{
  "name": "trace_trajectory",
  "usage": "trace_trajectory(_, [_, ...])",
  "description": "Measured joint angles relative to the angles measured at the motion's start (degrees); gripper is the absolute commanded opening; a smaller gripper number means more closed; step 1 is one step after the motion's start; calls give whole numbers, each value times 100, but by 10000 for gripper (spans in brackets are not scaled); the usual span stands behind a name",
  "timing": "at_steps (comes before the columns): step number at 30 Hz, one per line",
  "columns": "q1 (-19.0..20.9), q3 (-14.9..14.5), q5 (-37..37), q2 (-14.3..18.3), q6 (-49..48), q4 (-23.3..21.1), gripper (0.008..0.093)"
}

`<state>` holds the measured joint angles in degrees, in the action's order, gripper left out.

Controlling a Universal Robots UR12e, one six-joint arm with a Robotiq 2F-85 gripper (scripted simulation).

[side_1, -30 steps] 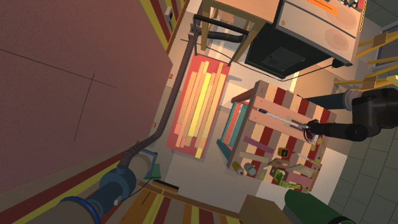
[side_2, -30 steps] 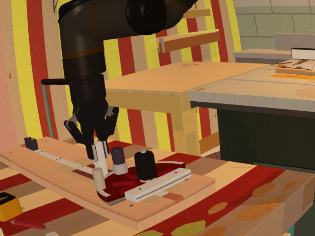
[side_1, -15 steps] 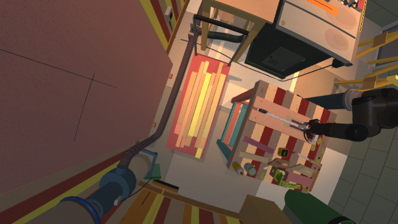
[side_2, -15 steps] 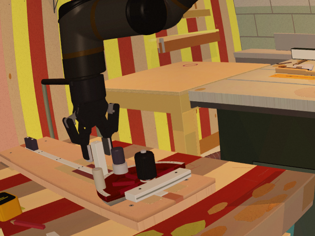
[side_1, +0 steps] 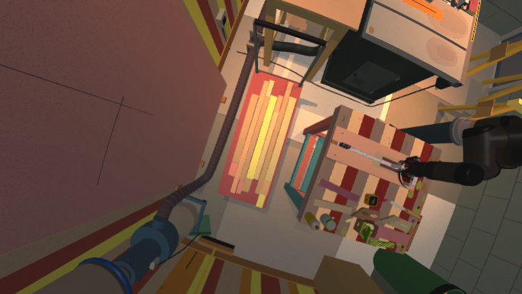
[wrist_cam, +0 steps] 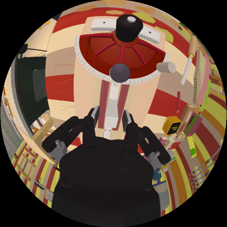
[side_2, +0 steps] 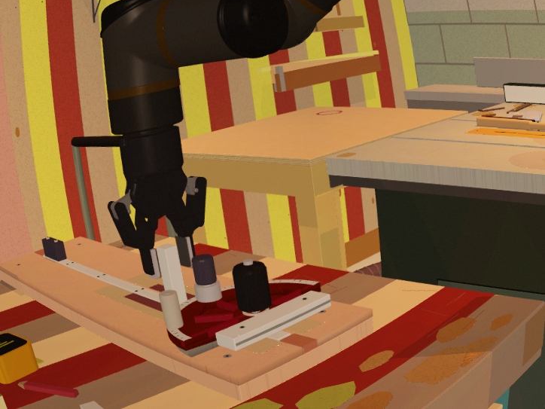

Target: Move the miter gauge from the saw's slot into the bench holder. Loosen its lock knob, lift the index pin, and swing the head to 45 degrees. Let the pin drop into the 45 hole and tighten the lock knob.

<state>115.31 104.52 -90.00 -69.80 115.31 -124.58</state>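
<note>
The miter gauge point(side_2: 236, 309) lies in the bench holder point(side_2: 182, 318), a pale wooden board on the striped bench, with its long bar point(side_2: 95, 272) running back to the left. Its red half-round head carries a black lock knob point(side_2: 249, 286), a grey-topped index pin point(side_2: 204, 274), a cream post point(side_2: 170, 309) and a white fence point(side_2: 273, 320). A white upright block point(side_2: 170, 268) stands on the bar. My gripper point(side_2: 166, 259) point(wrist_cam: 110, 118) is open and empty, straddling that block just behind the index pin point(wrist_cam: 119, 72). The lock knob point(wrist_cam: 129, 26) sits beyond the pin.
A yellow tape measure point(side_2: 13, 356) and a red pencil point(side_2: 47, 388) lie on the bench's near left. The table saw point(side_2: 455, 154) stands to the right with a plywood table point(side_2: 314, 131) beside it. Small tools point(side_1: 369, 224) clutter the bench's near end.
</note>
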Motion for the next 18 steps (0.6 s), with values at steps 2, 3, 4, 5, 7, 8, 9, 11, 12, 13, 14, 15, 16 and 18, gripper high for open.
trace_trajectory(2, [0,-10,0,-13,0,23,530])
trace_trajectory(3, [0,-16,0,-21,0,36,530])
trace_trajectory(4, [0,-23,0,-30,0,52,530])
trace_trajectory(5, [0,-31,0,-39,0,69,530])
trace_trajectory(7, [0,-49,0,-61,0,108,530])
trace_trajectory(8, [0,-59,0,-73,0,130,530])
trace_trajectory(9, [0,-70,0,-86,0,154,530])
trace_trajectory(11, [0,-94,0,-114,0,205,530])
trace_trajectory(12, [0,-107,0,-129,0,232,530])
trace_trajectory(13, [0,-121,0,-144,0,261,530])
trace_trajectory(14, [0,-135,0,-160,0,290,530])
trace_trajectory(15, [0,-150,0,-175,0,321,530])
trace_trajectory(16, [0,-165,0,-191,0,352,530])
trace_trajectory(18, [0,-197,0,-224,0,416,530])
